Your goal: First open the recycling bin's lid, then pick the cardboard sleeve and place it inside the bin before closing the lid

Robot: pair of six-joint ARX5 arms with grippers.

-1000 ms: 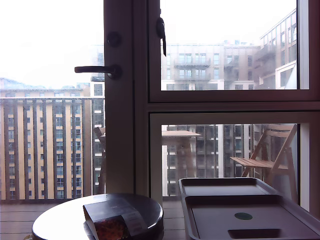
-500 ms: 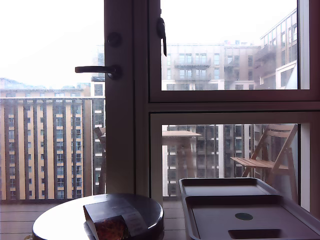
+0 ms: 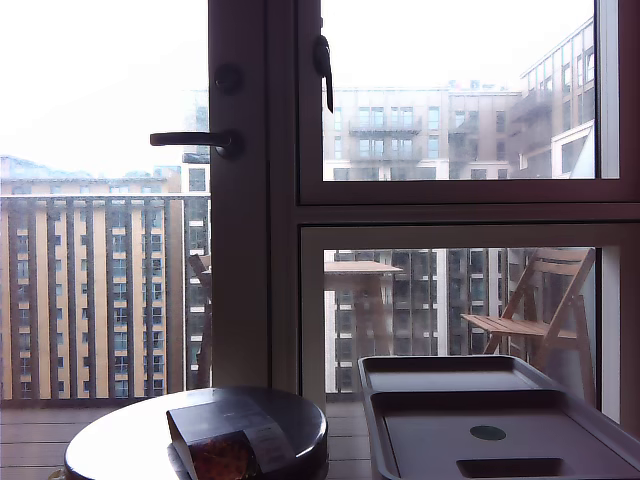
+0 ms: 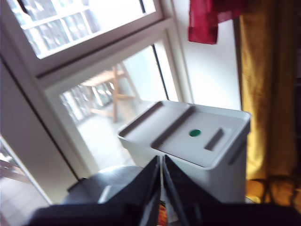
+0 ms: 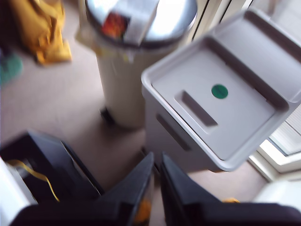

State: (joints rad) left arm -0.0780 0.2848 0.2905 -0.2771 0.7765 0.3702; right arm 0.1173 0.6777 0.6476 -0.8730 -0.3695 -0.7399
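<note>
Cardboard sleeve point(image 3: 228, 438) lying on the round glossy table top point(image 3: 120, 440) at the lower left of the exterior view: dark grey upper face, white label panel, orange-red print on the open end facing the camera, bottom edge cut off by the frame. Same sleeve blurred in the second wrist view point(image 5: 123, 21), on a shiny metal disc atop a pale cylinder. Just beside it, toward the exterior view's lower right, recycling bin point(image 3: 372, 420) in smooth grey plastic, boxy, walls visible only from the wrists point(image 4: 221, 174). Lid point(image 3: 500, 440) flat and closed, raised rim, small round green mark point(image 3: 487, 433), recessed slot handle point(image 3: 508, 467); interior hidden. My first gripper point(image 4: 161, 188) with dark wedge fingers pressed nearly together, nothing between them, up above the table edge. My second gripper point(image 5: 156, 183) likewise pressed nearly together, holding nothing, over beige floor beside the bin. Neither arm seen from outside. Red cloth point(image 4: 211, 19) and yellow curtain point(image 4: 268, 94) only in the first wrist view; wooden folding chair point(image 3: 535, 310) beyond the glass.
</note>
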